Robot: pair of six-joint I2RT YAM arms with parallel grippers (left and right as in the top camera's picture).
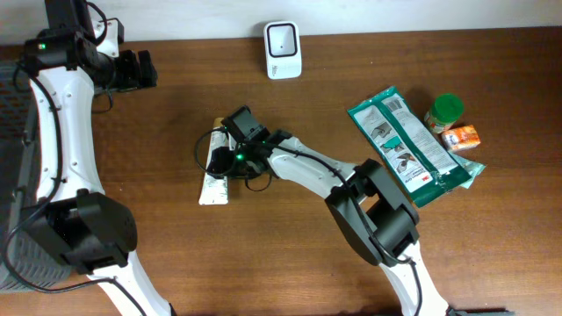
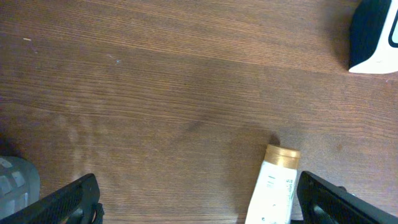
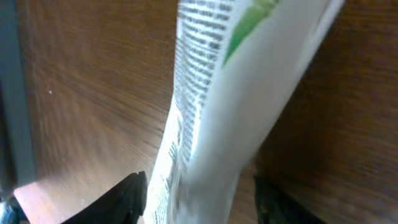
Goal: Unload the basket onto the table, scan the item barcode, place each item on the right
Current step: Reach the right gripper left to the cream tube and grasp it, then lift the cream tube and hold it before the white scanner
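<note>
The item, a white tube (image 1: 213, 182) with printed text and a gold cap, lies flat on the wooden table left of centre. My right gripper (image 1: 225, 154) reaches over its upper part. In the right wrist view the tube (image 3: 236, 106) runs between the black fingers (image 3: 130, 196) of the right gripper (image 3: 202, 199). The left one is next to the tube and a gap shows on the right. The white scanner (image 1: 283, 49) stands at the table's back edge. My left gripper (image 1: 145, 68) hangs wide open at the back left, holding nothing. Its view shows the tube (image 2: 272, 193) and the scanner (image 2: 373, 34).
A green foil package (image 1: 408, 140) lies at the right, with a green-lidded jar (image 1: 444, 111) and a small orange box (image 1: 463, 137) beside it. A grey bin (image 1: 9, 132) stands off the table's left edge.
</note>
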